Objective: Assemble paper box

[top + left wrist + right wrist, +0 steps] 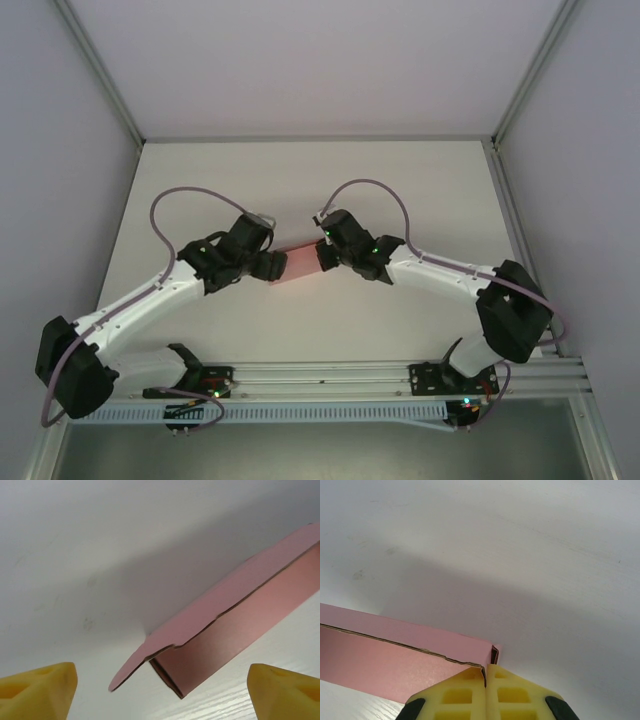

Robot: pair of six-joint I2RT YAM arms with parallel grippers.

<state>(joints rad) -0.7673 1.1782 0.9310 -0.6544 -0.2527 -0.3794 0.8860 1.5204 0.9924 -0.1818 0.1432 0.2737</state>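
Right wrist view: right pincer [485, 670] pinches paper box [380, 662] corner.

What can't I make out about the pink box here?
- Top view: both ends of the box, covered by the left tool and right tool.
- Left wrist: far end, cut off at the right edge.
- Right wrist: whether card is pinched, hidden between shut fingers.

The top camera sits high behind the arm bases and looks steeply down on the whole tabletop [300, 180]. The wrist cameras sit low and close over it, with the left hand [162, 690] and the right hand [485, 675] at the bottom edge. They face opposite ends of the box [297, 263], which all three views share.
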